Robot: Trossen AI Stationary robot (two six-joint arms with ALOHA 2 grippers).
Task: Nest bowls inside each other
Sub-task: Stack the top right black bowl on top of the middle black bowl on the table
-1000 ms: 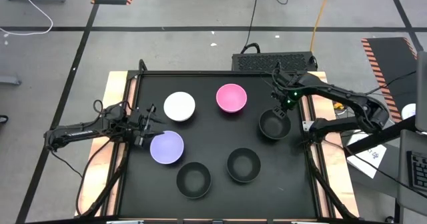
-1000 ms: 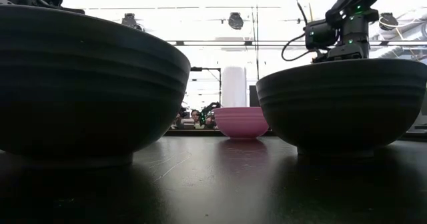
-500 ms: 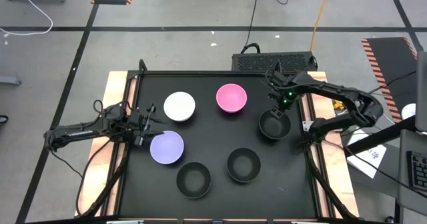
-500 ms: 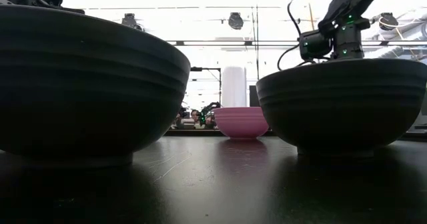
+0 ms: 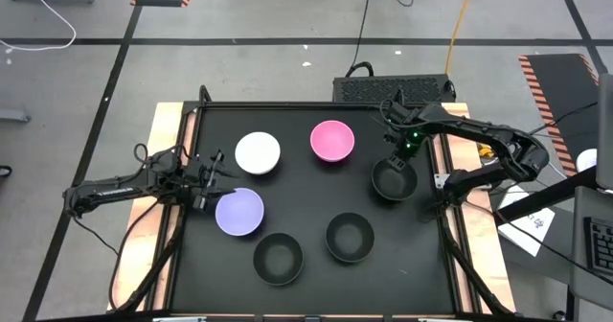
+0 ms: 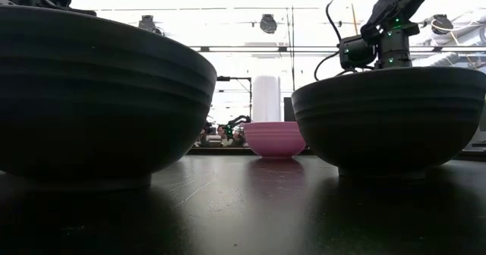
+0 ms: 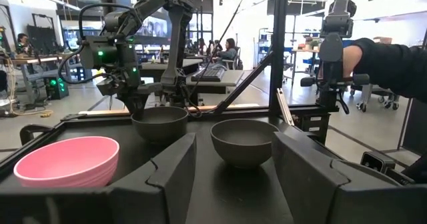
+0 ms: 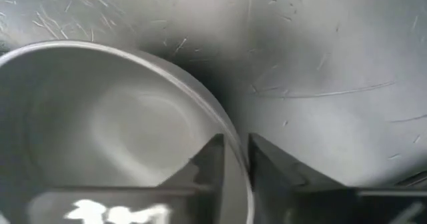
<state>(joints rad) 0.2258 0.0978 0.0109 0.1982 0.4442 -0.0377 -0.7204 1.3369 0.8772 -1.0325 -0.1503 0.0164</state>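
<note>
front black bowls: two black bowls sit side by side near the tabletop's front edge, one [image 5: 278, 259] left of the middle, the other [image 5: 349, 237] a bit further in and to the right. Both empty and upright, nothing nested in them.

lavender bowl: the lavender bowl [image 5: 238, 212] sits near the left edge, just behind the front-left black one, clearly apart from it.

left gripper: the left gripper [image 5: 213, 180] hangs at the left edge right beside the lavender bowl. Its fingers are spread wide with nothing between them; the left wrist view looks straight out through the gap.

right-side black bowl: the third black bowl [image 5: 394, 180] is by the right edge, about halfway back. Upright on the tabletop [image 5: 306, 183].

right gripper: the right gripper [image 5: 395, 160] is down on the far rim of that third black bowl. In the right wrist view the two fingers [image 8: 207, 163] straddle the bowl's wall, one inside and one outside, nearly pinched together on the rim. So it's got hold of the rim.

white bowl: the white bowl [image 5: 258, 153] sits left of centre toward the back, on its own.

pink bowl: the pink bowl [image 5: 332, 141] is just to the right of the white one, closest to the back edge, with a gap between them.

nesting so far: all six bowls stand separate.
</note>
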